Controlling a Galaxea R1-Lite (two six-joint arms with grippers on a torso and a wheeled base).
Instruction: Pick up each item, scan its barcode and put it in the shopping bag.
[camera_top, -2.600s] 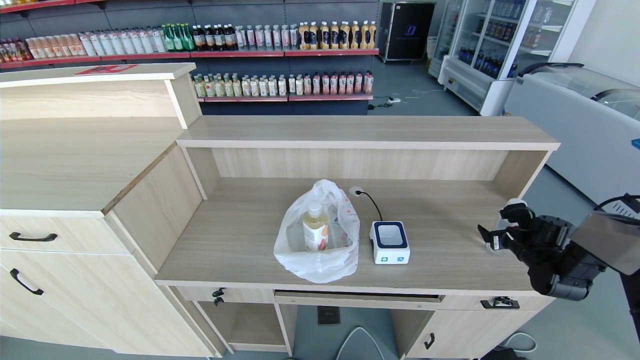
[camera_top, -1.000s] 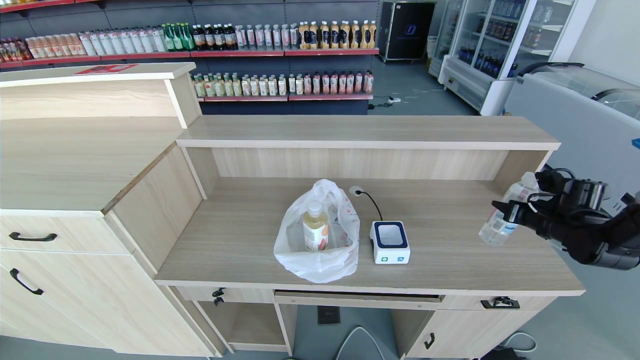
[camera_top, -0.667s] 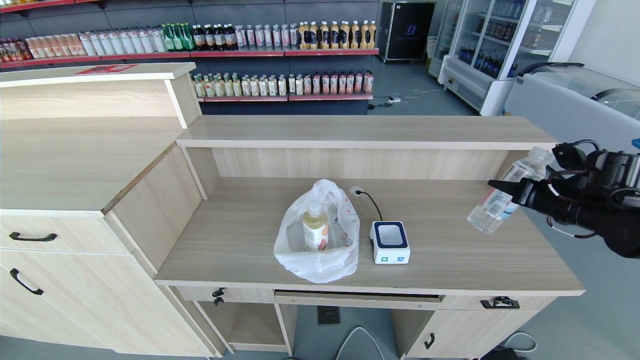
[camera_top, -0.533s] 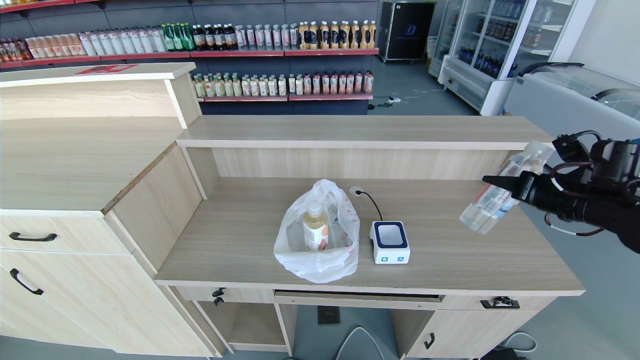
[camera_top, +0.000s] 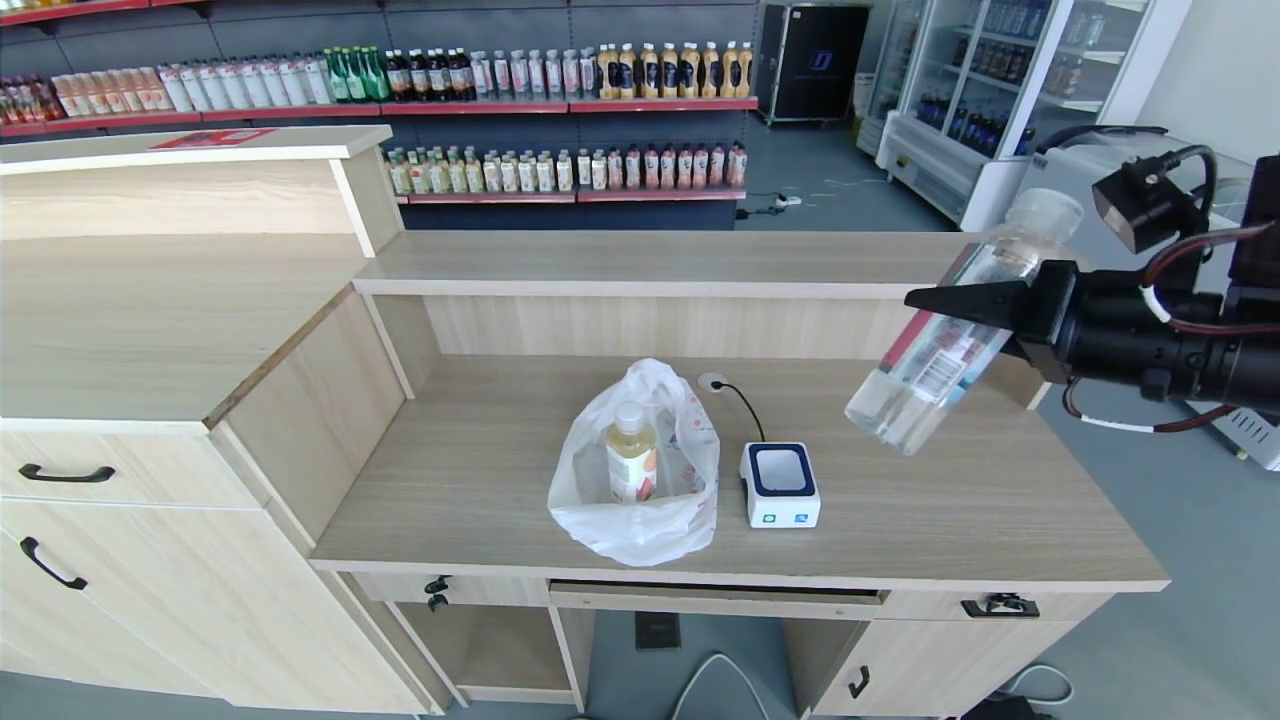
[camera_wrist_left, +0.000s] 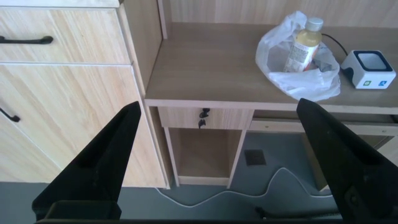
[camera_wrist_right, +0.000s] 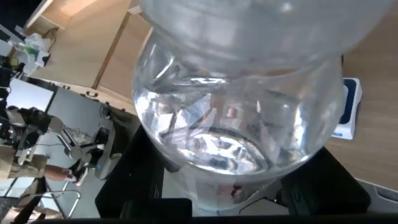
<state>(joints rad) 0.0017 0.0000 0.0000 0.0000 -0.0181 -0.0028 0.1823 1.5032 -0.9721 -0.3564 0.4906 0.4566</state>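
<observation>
My right gripper (camera_top: 985, 318) is shut on a clear water bottle (camera_top: 945, 340) with a red-edged label, held tilted in the air above the right part of the counter, cap up and to the right. The bottle's top (camera_wrist_right: 239, 143) fills much of the right wrist view. The white barcode scanner (camera_top: 779, 484) sits mid-counter, below and left of the bottle; it is also in the left wrist view (camera_wrist_left: 369, 68). Left of it stands the white plastic shopping bag (camera_top: 640, 470) holding a yellowish drink bottle (camera_top: 632, 452). My left gripper (camera_wrist_left: 224, 162) hangs open, low, in front of the counter's left drawers.
The wooden counter (camera_top: 900, 520) has a raised back ledge (camera_top: 720, 265) and a taller cabinet (camera_top: 150, 330) on its left. The scanner's cable (camera_top: 740, 400) runs to a hole at the back. Store shelves and coolers stand behind.
My right arm has lifted the water bottle off the counter's right end and carried it up and leftward toward the scanner, tilting it more.
</observation>
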